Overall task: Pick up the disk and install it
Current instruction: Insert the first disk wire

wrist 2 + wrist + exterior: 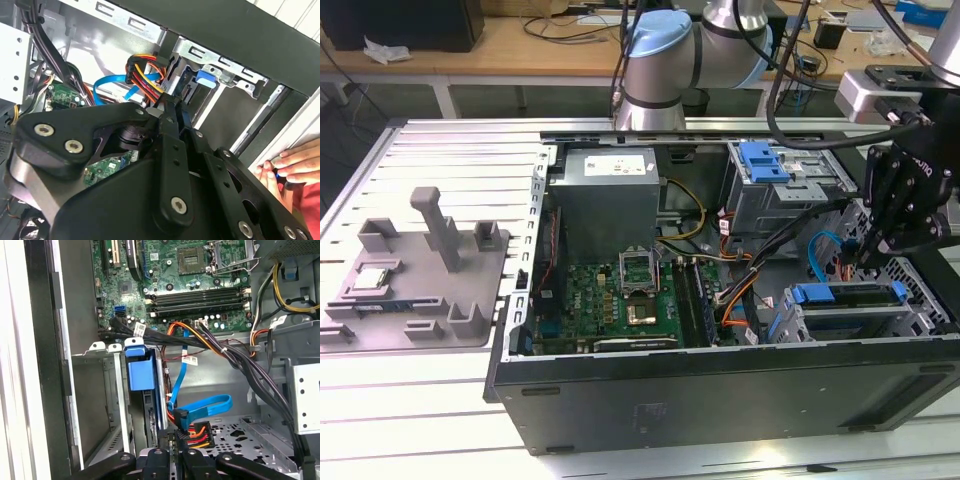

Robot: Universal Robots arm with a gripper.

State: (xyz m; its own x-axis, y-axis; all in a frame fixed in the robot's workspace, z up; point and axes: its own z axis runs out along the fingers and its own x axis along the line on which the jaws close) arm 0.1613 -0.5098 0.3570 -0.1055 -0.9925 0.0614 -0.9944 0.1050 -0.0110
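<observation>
PC case (720,385) open, side up. Ref = drive cage (895,325), the grey metal bay in the case corner.

- Disk (850,296) sits in the cage, on edge, blue carrier end at the cage mouth. First wrist view: disk (141,374) w/ blue end up front, dark slab behind it.
- My pincer (865,258) hangs just beside the cage, over the perforated case floor. Fingers closed up. In the second wrist view the pincer (172,104) shows no gap at the tips.
- Tips are right at the pwr plug (197,431) w/ red/yellow/orange wires. Can't tell if the plug is pinched or only touched.
- Blue flat cable (205,407) loops beside the cage, next to the plug.
- Mobo (190,280) lies beyond the cage, well apart from the pincer.
- A person's hands are out beyond the case wall.
</observation>
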